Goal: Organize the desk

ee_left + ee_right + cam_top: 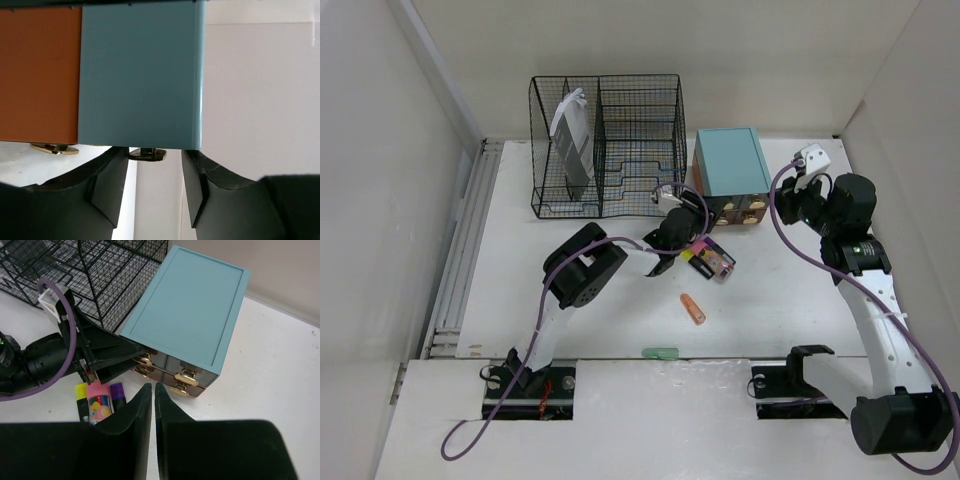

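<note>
The desk (790,300) is a white tabletop between white walls. A teal-topped drawer box (730,163) stands at the back; it also shows in the right wrist view (192,305). My left gripper (703,214) is open at the box's front. In the left wrist view its jaws (152,190) stand either side of a dark drawer handle (146,153) without closing on it. My right gripper (793,195) hovers to the right of the box; its fingers (153,390) are shut and empty.
A black wire rack (620,140) holding a grey pouch (572,140) stands at the back left. A bundle of markers (712,262) lies just in front of the box. An orange piece (693,308) and a green piece (660,352) lie nearer the front edge.
</note>
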You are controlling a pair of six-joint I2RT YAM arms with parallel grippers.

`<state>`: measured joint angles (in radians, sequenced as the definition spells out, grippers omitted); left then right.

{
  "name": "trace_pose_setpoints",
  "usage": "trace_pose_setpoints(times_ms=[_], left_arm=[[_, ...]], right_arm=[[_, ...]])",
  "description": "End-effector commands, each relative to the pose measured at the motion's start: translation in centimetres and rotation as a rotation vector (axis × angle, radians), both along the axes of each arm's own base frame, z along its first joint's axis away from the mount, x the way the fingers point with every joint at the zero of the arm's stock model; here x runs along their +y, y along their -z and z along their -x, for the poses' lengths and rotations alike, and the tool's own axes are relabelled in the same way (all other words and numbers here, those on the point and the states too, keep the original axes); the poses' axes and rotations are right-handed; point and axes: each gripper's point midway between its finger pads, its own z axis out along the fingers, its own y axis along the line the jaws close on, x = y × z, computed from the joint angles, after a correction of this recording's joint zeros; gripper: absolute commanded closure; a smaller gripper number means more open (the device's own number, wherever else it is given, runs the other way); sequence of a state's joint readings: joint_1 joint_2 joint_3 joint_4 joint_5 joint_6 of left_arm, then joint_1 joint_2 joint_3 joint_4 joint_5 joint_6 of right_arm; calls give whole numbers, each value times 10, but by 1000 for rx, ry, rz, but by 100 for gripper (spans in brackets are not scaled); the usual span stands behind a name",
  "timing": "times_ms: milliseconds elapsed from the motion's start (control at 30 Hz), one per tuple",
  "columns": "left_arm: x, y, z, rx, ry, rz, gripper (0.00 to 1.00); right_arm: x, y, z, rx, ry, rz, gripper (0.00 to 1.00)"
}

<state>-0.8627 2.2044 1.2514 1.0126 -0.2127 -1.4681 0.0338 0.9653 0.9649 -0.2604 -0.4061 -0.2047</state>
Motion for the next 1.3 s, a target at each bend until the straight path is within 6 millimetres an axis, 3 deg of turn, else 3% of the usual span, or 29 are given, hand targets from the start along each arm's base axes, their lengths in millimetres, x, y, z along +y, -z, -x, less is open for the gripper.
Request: trace_pose_setpoints(times_ms=[0, 167, 400, 533, 700, 1067, 1267], left_arm=[[24, -74, -21, -85, -121, 153, 57], [21, -73, -23, -65, -121, 147, 58], [16, -65, -16, -52, -94, 148, 78], [6, -54, 3, -54, -60, 124, 80], [-8, -56, 32, -59, -2, 137, 80], [-19, -34, 91, -41, 84, 124, 81], [-14, -26, 99, -26, 85, 122, 75]], right_arm=[[4, -17, 0, -67, -21, -15, 88], [4, -17, 0, -67, -21, -15, 88], [4, -17, 0, -67, -21, -15, 88], [4, -17, 0, -67, -21, -15, 88], [4, -17, 0, -67, -21, -15, 88], [5, -13, 1, -61, -32, -9, 88], [6, -13, 2, -61, -41, -11, 88]])
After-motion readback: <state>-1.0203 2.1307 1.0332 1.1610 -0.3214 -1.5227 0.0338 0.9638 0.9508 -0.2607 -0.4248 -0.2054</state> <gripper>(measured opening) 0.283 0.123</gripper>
